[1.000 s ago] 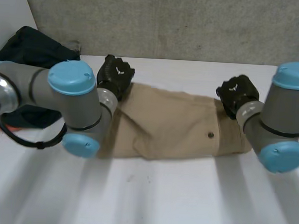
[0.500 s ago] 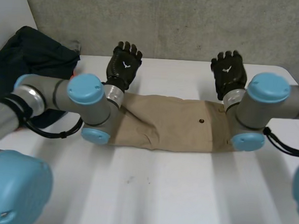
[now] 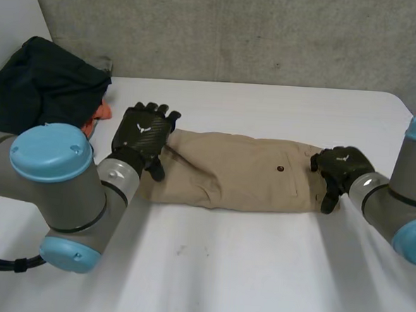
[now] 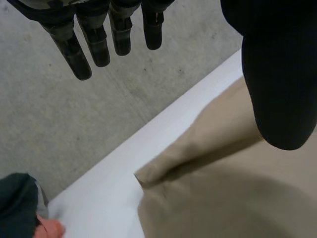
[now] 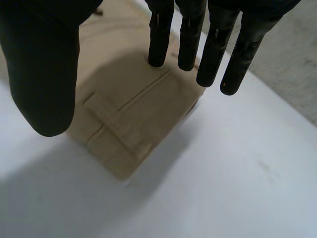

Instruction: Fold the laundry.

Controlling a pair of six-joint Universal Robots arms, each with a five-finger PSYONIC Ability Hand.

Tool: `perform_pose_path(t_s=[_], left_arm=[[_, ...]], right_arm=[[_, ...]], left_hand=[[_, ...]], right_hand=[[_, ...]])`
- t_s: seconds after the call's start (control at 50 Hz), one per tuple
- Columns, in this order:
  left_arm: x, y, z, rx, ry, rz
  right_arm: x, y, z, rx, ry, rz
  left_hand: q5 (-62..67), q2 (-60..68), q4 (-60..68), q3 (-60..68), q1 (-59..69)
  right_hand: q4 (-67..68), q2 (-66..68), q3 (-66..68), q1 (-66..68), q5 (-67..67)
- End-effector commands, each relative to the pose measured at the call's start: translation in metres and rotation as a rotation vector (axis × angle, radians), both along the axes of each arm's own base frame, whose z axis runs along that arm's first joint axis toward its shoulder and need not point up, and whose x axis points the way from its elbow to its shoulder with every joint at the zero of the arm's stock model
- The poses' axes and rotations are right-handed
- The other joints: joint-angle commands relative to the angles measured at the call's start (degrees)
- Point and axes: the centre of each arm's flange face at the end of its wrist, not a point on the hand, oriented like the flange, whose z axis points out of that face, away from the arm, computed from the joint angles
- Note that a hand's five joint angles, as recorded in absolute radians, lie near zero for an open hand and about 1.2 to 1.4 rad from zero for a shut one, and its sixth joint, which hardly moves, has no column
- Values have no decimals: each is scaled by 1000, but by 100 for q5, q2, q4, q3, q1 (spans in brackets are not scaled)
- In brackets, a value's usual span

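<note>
Khaki garment (image 3: 235, 172): folded into a long band, lying flat across the middle of the counter (image 3: 257, 272), one end toward each arm.
Button (image 3: 281, 168): small and dark, on the top layer, nearer the right-hand end.
Left hand (image 3: 142, 134): over the garment's left end, back upward, palm above the far corner.
Left fingers (image 4: 96, 44): straight and spread apart, holding nothing, reaching past the cloth's far edge toward the wall (image 4: 74, 124).
Left thumb: out to the side, above the khaki garment (image 4: 233, 198); contact with the cloth not clear from here.
Left corner of the cloth: a small raised fold, right at the edge of the bare counter (image 4: 114, 183).
Right hand (image 3: 340, 167): at the garment's right end, just over the short edge.
Right fingers (image 5: 210, 54): straight, side by side, thumb held well apart, gripping nothing; tips over the end of the khaki garment (image 5: 129, 114), possibly just touching it.
Right end of the cloth: stitched band with a flat tab, squared off, white counter (image 5: 237, 173) beside it.
Dark heap of clothes (image 3: 43, 82): bunched at the counter's far left corner, apart from the khaki piece.
Orange cloth (image 3: 101, 112): peeking from under the heap, near the left hand.
Wall (image 3: 237, 30): grey, rough, behind the counter.
</note>
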Motion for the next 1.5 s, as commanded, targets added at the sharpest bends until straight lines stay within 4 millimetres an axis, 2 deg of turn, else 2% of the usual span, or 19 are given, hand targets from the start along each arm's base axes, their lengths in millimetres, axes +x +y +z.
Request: perform_pose_path(t_s=[0.02, 0.08, 0.12, 0.24, 0.36, 0.52, 0.58, 0.68, 0.74, 0.9, 0.98, 1.04, 1.06, 1.08, 1.1, 1.2, 1.3, 1.44, 1.5], left_arm=[[2, -2, -7, 14, -11, 8], [2, -2, -7, 14, -11, 9], [2, -2, -7, 13, -11, 11], [2, 1, -5, 11, -11, 6], [3, 5, 0, 4, -9, 3], [10, 11, 1, 14, -11, 9], [12, 13, 1, 17, -13, 12], [13, 12, -1, 21, -15, 17], [14, 12, 0, 21, -13, 20], [16, 7, 12, -13, 8, 37], [18, 0, 20, -30, 36, 65], [16, -7, 33, -58, 76, 85], [15, -9, 37, -67, 86, 90], [14, -14, 45, -85, 108, 95], [13, -16, 49, -95, 117, 98], [3, -24, 75, -141, 150, 84], [-16, -32, 93, -152, 200, 50], [-51, -28, 80, -93, 215, -49], [-68, -26, 63, -41, 185, -120]], right_arm=[[4, -14, -27, -7, 0, 13], [4, -20, -32, -21, 3, 7], [4, -23, -31, -33, 3, 0], [-24, -35, -16, -93, -1, -84], [-44, -35, 21, -184, 44, -111], [-53, -40, 32, -282, 285, -60], [-41, -38, 39, -335, 346, -2], [38, -8, 65, -518, 313, 221], [69, 9, 65, -587, 279, 330], [161, 86, 11, -702, 183, 852], [174, 103, -12, -645, 158, 925], [174, 104, -13, -619, 140, 917], [173, 102, -11, -593, 123, 885], [173, 101, -8, -581, 112, 862], [172, 100, -4, -565, 99, 831], [151, 78, 53, -437, -161, 535], [124, 72, 110, -283, -475, 399], [74, 22, 109, -133, -548, 175], [74, 15, 95, -78, -526, 153]], left_hand=[[-273, -175, -165, -209, -105], [-273, -175, -165, -209, -105], [-273, -175, -165, -209, -105], [-273, -175, -165, -209, -105], [-273, -175, -165, -209, -105], [-273, -175, -165, -209, -105], [-273, -175, -165, -209, -105], [-273, -175, -165, -209, -105], [-273, -175, -165, -209, -105], [-273, -175, -165, -209, -105], [-273, -175, -165, -209, -105], [-273, -175, -165, -209, -105], [-273, -175, -165, -209, -105], [-273, -175, -165, -209, -105], [-273, -175, -165, -209, -105], [-273, -175, -165, -209, -105], [-273, -175, -165, -209, -105], [-268, -170, -160, -204, -100], [-235, -136, -127, -170, -66]], right_hand=[[988, 1036, 1005, 1407, 1062], [3000, 3049, 3017, 3420, 3075], [5312, 5361, 5329, 5732, 5387], [5324, 5372, 5341, 5744, 5399], [5324, 5372, 5341, 5744, 5399], [5324, 5372, 5341, 5744, 5399], [5324, 5372, 5341, 5744, 5399], [5324, 5372, 5341, 5744, 5399], [5324, 5372, 5341, 5744, 5399], [5324, 5372, 5341, 5744, 5399], [5324, 5372, 5341, 5744, 5399], [5324, 5372, 5341, 5744, 5399], [1400, 1448, 1417, 1819, 1475], [-821, -773, -804, -401, -746], [-1676, -1628, -1659, -1256, -1601], [-1676, -1628, -1659, -1256, -1601], [-1676, -1628, -1659, -1256, -1601], [-1676, -1628, -1659, -1256, -1601], [-1676, -1628, -1659, -1256, -1601]])
